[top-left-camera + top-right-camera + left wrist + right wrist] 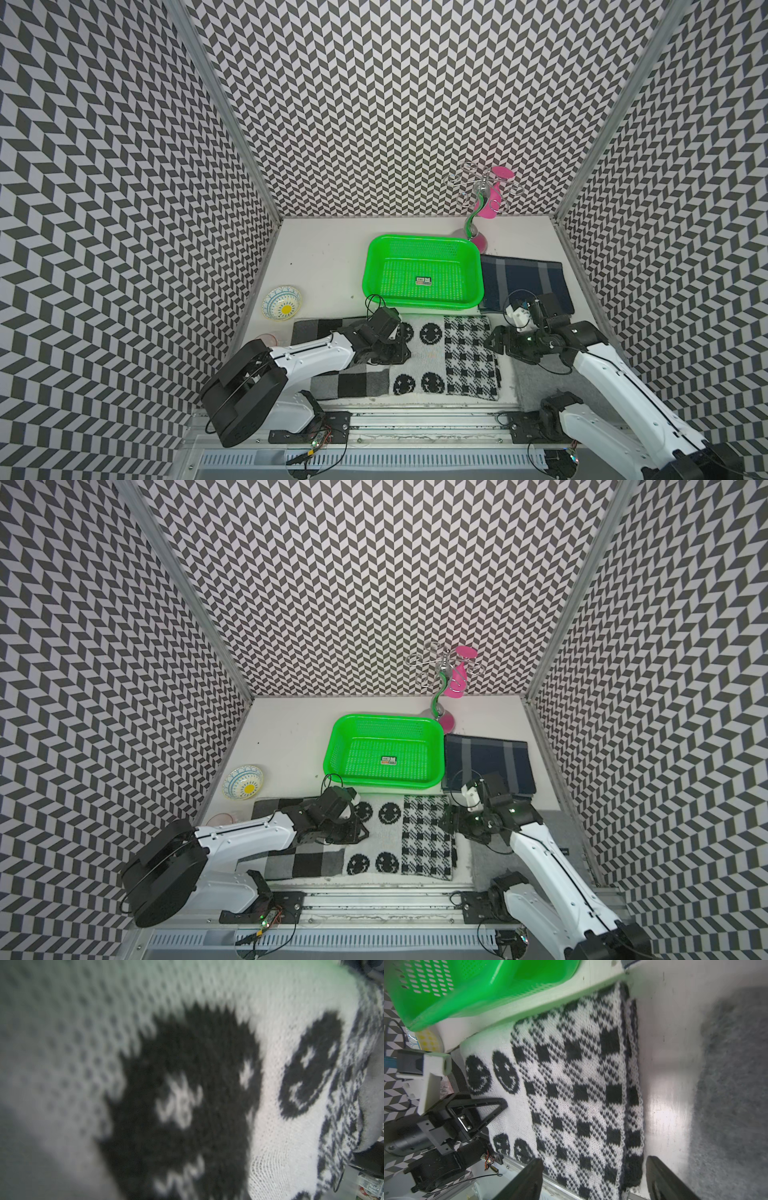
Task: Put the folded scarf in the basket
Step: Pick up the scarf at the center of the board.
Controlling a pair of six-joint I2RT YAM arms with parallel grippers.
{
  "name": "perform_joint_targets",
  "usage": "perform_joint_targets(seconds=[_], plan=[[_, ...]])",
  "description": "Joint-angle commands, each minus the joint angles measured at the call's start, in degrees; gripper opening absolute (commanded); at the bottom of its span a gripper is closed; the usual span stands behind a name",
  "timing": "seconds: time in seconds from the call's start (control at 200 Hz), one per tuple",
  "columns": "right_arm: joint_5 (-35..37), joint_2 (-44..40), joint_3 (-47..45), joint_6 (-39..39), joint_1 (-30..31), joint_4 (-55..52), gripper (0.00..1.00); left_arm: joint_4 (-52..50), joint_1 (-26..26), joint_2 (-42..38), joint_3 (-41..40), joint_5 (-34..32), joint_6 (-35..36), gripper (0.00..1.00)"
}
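The folded scarf (440, 357) (399, 837), a black and white knit with smiley faces and checks, lies flat along the table's front edge. Just behind it stands the bright green basket (419, 245) (382, 721) (467, 1005), with only a sticker on its floor. My left gripper (399, 353) (483, 1113) is down on the scarf's smiley part but not yet shut on the knit. The scarf (280, 1064) bunches up against that wrist's lens and hides the fingers. My right gripper (496, 338) (593, 1180) is open, its jaws either side of the scarf's (571, 1084) right edge.
A dark blue striped cloth (523, 278) lies right of the basket. A metal stand with pink parts (478, 208) rises behind the basket. A patterned bowl (281, 302) sits at the left wall. A grey felt mat (733, 1084) lies right of the scarf.
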Motion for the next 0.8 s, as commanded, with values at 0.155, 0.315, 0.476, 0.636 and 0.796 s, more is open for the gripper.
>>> perform_joint_targets(seconds=[0.155,0.315,0.476,0.636,0.796], plan=[[-1.56,7.55,-2.6,-0.34,1.27,6.36,0.81,-1.38,0.28,-0.44,0.62,0.13,2.22,0.44],[-2.32,10.03,-2.47,-0.46,1.23,10.3,0.81,-1.87,-0.18,0.11,1.01,0.57,1.69,0.56],[-1.68,11.76,-4.75,0.04,1.5,13.26,0.8,0.74,-2.48,0.98,0.5,0.82,-0.36,0.6],[6.61,11.76,-3.24,2.99,1.6,13.08,0.8,0.71,-3.29,0.88,1.35,-0.08,-1.28,0.62],[12.72,11.22,-2.14,5.34,2.37,14.47,0.91,-0.08,-2.9,1.0,1.13,-1.2,-0.74,0.62]])
